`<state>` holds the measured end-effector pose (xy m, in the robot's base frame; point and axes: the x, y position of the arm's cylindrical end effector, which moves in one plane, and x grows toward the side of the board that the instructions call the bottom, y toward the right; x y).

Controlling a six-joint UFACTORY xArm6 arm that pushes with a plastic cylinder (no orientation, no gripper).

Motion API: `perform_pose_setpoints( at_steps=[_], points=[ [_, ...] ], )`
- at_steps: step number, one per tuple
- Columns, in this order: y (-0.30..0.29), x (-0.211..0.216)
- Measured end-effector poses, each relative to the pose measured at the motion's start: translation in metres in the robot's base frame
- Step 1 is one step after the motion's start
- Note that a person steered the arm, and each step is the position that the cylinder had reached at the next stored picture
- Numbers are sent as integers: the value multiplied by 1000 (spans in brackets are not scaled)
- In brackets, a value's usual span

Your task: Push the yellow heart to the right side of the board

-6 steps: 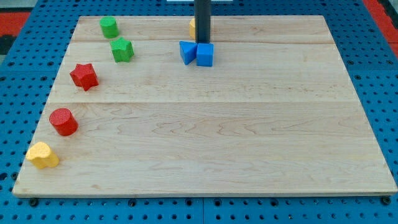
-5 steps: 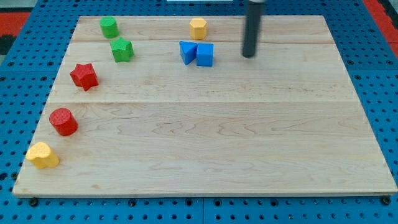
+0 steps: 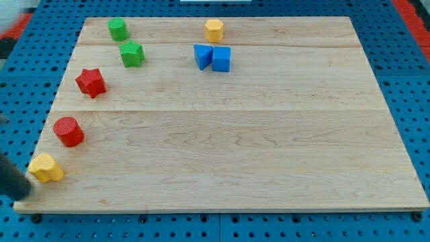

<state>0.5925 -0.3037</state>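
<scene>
We are working in what looks like a lab test bench: a pale wooden table (image 3: 269, 148) lies on a blue perforated metal base plate (image 3: 410, 81) with regular rows of mounting holes. Small coloured plastic blocks sit on it, such as a red cylinder (image 3: 68, 131) and a green star (image 3: 132, 53).

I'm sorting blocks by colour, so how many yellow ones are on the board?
2. The yellow heart sits at the view's bottom-left corner, with my tip just to its left. The yellow hexagon is near the top edge. None seems hidden.
</scene>
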Motion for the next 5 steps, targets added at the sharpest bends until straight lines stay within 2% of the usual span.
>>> perform_pose_setpoints(
  at_steps=[1, 4, 5],
  points=[
    [16, -26],
    [253, -44],
    [291, -84]
  ],
)
